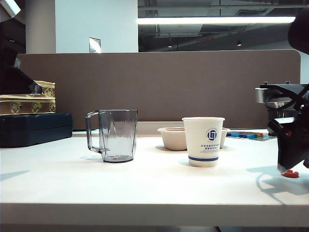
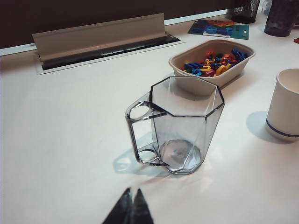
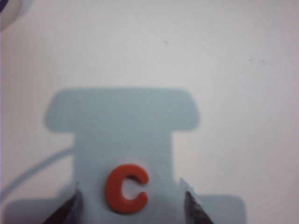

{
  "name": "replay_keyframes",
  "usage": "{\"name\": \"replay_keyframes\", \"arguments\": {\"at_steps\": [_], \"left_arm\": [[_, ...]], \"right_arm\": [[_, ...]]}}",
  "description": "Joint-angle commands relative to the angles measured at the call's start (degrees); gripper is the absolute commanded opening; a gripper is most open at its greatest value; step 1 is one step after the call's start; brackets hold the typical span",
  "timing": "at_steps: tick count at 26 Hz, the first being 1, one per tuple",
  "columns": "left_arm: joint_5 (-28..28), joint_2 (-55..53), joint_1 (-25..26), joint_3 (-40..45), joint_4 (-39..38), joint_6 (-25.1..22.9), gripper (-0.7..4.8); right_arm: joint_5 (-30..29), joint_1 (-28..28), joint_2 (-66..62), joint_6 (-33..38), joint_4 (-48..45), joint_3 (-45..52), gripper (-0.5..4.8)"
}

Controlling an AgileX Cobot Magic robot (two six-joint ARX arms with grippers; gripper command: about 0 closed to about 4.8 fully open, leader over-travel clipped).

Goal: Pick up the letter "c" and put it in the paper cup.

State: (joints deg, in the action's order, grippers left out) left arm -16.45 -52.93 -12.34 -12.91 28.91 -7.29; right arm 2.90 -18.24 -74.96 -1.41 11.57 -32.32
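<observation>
C (image 3: 126, 188) flat on table, centred between right gripper's (image 3: 132, 203) spread jaws; left gripper (image 2: 132, 208) closed, near mug (image 2: 180, 125); cup (image 1: 203, 141) well apart.

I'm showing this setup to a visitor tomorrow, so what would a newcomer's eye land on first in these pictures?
Probably the red-orange letter "c", lying flat on the white table between the open fingers of the right pincer at the table's right edge. Next, mid-table, the white paper cup with its blue logo, and left of it the clear faceted mug. Behind them sits a beige bowl of coloured letters.
</observation>
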Motion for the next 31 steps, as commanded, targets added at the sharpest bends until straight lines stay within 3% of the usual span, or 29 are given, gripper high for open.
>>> {"name": "replay_keyframes", "arguments": {"at_steps": [1, 13, 17, 31], "left_arm": [[0.4, 0.0, 0.0, -0.3, 0.3, -0.2, 0.03], [0.3, 0.0, 0.0, -0.3, -1.8, -0.2, 0.03], [0.3, 0.0, 0.0, -0.3, -1.8, -0.2, 0.03], [0.3, 0.0, 0.0, -0.3, -1.8, 0.4, 0.03]], "right_arm": [[0.0, 0.0, 0.1, 1.3, -0.3, -0.1, 2.74], [-0.2, 0.0, 0.1, 5.8, 0.0, -0.1, 2.75], [-3.8, 0.0, 0.1, 7.9, 0.9, -0.1, 2.75], [-4.1, 0.0, -1.0, 8.5, 0.2, -0.1, 2.74]]}}
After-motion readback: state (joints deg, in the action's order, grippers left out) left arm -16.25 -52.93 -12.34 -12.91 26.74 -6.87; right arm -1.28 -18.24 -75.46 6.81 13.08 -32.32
